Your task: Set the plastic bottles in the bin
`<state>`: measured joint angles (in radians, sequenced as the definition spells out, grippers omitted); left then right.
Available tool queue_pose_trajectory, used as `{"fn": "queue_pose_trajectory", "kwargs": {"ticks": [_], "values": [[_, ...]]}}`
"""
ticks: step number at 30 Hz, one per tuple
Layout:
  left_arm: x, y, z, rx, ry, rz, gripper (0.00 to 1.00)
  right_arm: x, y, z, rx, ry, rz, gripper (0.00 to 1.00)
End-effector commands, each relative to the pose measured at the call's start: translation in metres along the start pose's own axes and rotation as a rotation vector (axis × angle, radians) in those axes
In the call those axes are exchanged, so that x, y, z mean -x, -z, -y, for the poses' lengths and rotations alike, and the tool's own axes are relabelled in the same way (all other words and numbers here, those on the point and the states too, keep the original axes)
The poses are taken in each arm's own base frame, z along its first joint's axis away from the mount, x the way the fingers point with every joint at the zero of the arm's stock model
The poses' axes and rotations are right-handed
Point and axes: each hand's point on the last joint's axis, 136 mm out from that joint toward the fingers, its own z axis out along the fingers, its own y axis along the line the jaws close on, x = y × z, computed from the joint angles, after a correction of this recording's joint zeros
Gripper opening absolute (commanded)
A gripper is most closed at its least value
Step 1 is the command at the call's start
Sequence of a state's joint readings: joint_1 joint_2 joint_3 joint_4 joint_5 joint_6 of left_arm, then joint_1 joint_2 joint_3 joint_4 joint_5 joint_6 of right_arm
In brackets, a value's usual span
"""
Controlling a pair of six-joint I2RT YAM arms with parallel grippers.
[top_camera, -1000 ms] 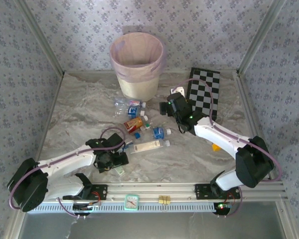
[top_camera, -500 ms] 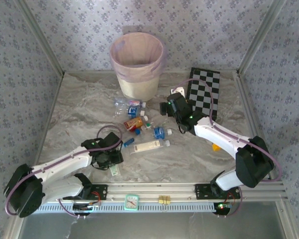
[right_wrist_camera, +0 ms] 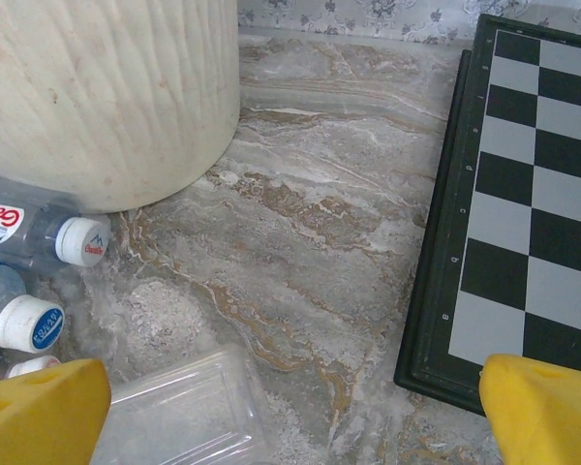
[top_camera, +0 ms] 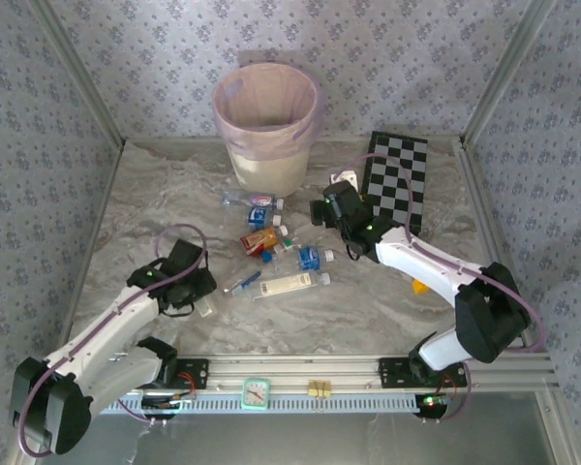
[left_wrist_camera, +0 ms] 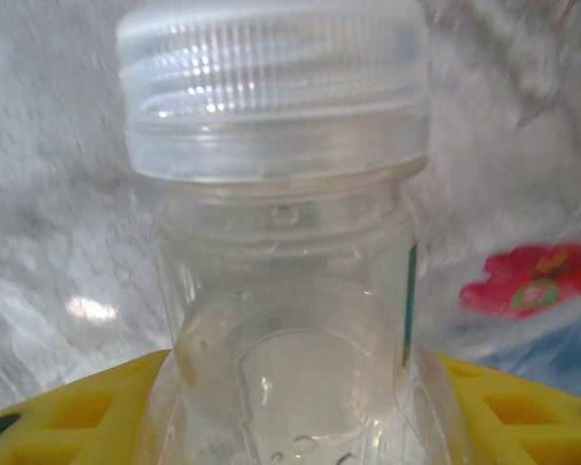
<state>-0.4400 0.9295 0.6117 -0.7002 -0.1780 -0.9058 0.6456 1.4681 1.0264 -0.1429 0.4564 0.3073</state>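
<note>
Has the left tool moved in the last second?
Yes. The left tool, shut on a clear bottle, has swung left, away from the bottle pile.

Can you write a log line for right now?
left gripper: shut on clear bottle | right gripper: open near bin | loose bottles: on table

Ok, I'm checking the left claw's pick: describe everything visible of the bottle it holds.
The bottle is small, clear thin plastic, with droplets inside and no liquid visible. A ribbed translucent white cap is screwed on above a ringed neck; a sliver of green label edges its right side. It sits gripped between the yellow fingers of the left claw, one on each side of its body, cap pointing up toward the wrist camera. Blurred marbled table lies behind.
</note>
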Motion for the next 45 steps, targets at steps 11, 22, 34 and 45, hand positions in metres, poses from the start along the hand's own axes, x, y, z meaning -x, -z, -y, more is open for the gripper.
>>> {"fn": "queue_pose_trajectory", "kwargs": {"ticks": [11,22,34,45], "values": [[0.189,0.108,0.087,-0.23,-0.051,0.621,0.54,0.002,0.001,-0.001,0.01,0.003,-0.002,1.0],[0.283,0.181,0.186,-0.481,-0.165,0.817,0.54,-0.003,0.001,-0.009,0.071,-0.043,-0.014,1.0],[0.327,0.187,0.306,-0.698,-0.51,0.779,0.53,-0.015,-0.003,-0.002,0.062,-0.06,-0.037,1.0],[0.318,0.125,0.359,-0.627,-0.736,0.627,0.54,-0.015,0.003,0.002,0.07,-0.07,-0.035,1.0]]}}
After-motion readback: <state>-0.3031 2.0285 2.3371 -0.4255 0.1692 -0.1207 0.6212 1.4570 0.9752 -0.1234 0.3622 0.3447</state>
